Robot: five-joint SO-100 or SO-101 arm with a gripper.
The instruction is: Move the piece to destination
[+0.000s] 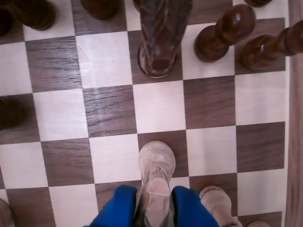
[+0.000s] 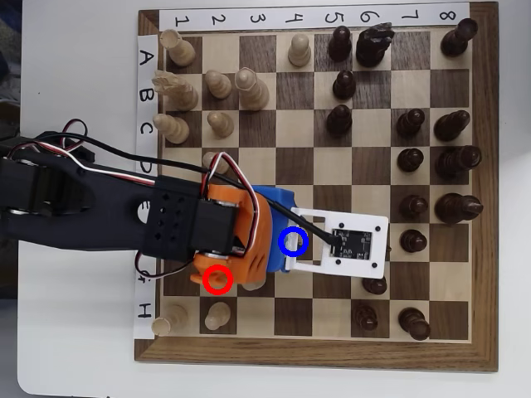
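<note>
In the wrist view the gripper [image 1: 154,208] comes in from the bottom edge, its two blue fingers [image 1: 116,208] pinching the piece [image 1: 156,163] between them. The piece is pale cream and streaked with light brown. It is gripped high on its body while its rounded end lies over a dark square just ahead of the fingers. Whether it touches the board cannot be told. A pale pawn [image 1: 215,201] stands just to its right. Ahead, a tall dark piece [image 1: 161,42] stands on a dark square, with two dark pawns [image 1: 222,33] to the right of it.

In the overhead view the black arm [image 2: 83,211] reaches in from the left, with an orange wrist [image 2: 241,240] and a white camera mount [image 2: 344,245] covering the piece. The blue ring [image 2: 294,241] marks the destination, a dark square just at the mount's left edge, right by the gripper. A red ring [image 2: 216,279] sits on a square under the orange wrist, near the board's left side.

The board [image 2: 315,352] carries paper strips. The numbers 1 to 8 run along the top [image 2: 315,16], and the letters A, B, C and H are readable down the left [image 2: 146,83]; the arm hides the rest. Light pieces crowd the upper left and dark ones the right side.
</note>
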